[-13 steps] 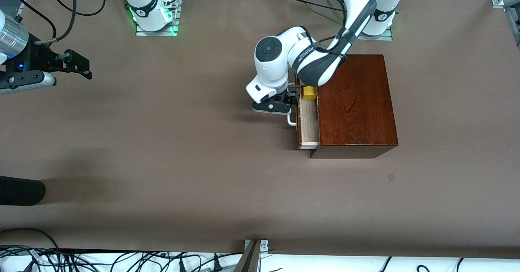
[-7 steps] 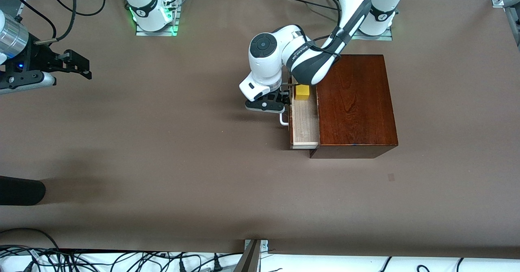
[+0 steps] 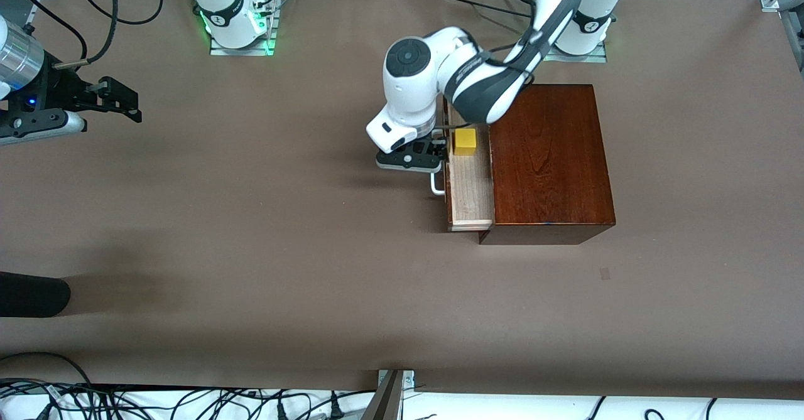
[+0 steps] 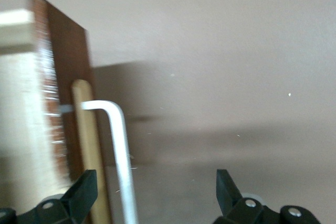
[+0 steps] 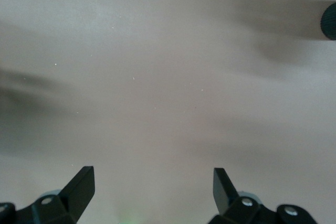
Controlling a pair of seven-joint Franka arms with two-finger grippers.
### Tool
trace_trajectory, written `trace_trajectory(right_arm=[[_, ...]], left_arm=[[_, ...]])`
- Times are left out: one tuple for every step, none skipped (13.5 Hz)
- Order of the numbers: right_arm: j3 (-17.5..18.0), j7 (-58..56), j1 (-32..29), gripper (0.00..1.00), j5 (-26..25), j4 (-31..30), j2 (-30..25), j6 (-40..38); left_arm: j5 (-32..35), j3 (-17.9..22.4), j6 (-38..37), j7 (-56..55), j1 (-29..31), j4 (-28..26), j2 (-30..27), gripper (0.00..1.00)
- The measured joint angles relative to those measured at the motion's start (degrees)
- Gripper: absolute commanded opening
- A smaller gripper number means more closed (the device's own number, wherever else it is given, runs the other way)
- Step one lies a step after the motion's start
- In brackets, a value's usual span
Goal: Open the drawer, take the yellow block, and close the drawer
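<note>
With the drawer [image 3: 470, 188] drawn partly out of the wooden box [image 3: 549, 156], the opening step looks done or nearly done, and taking the yellow block [image 3: 465, 141] comes next.

The left claw [image 3: 433, 154] has risen off the white bar handle [image 4: 119, 145], its jaws spread wide with the bar below them and no grip visible. The right claw [image 5: 152, 190], equally wide and empty, waits over bare surface [image 3: 251, 231] at the right arm's end. The yellow block lies on the pale drawer floor, at the end farther from the front camera, just beside the box. The drawer front faces the right arm's end; its long axis and the handle's run nearer-to-farther. Next, the left claw should probably move over the block and descend astride it.
</note>
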Motion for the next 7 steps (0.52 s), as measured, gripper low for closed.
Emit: trace_trajectory(right_arm=[[0.00, 0.00, 0.00, 1.00, 0.00, 0.00, 0.00, 0.00], [0.00, 0.00, 0.00, 1.00, 0.00, 0.01, 0.00, 0.00], [0.00, 0.00, 0.00, 1.00, 0.00, 0.01, 0.00, 0.00], [0.01, 0.00, 0.00, 1.00, 0.00, 0.02, 0.00, 0.01], [0.04, 0.00, 0.00, 1.00, 0.00, 0.02, 0.00, 0.01], [0.11, 0.00, 0.02, 1.00, 0.00, 0.06, 0.00, 0.02], [0.22, -0.08, 0.09, 1.00, 0.00, 0.24, 0.00, 0.02]], left_arm=[[-0.01, 0.07, -2.93, 0.00, 0.64, 0.54, -1.78, 1.00], [-0.03, 0.17, -5.93, 0.00, 1.69, 0.95, -3.81, 1.00], [-0.04, 0.23, -8.60, 0.11, 3.28, 1.15, -5.89, 1.00], [-0.04, 0.26, -10.75, 1.20, 5.21, 1.19, -7.78, 1.00], [-0.05, 0.29, -12.51, 3.75, 7.35, 1.20, -9.39, 1.00], [-0.08, 0.31, -14.05, 7.31, 9.66, 1.20, -10.68, 1.00], [-0.11, 0.35, -15.47, 11.16, 11.88, 1.19, -11.66, 1.00]])
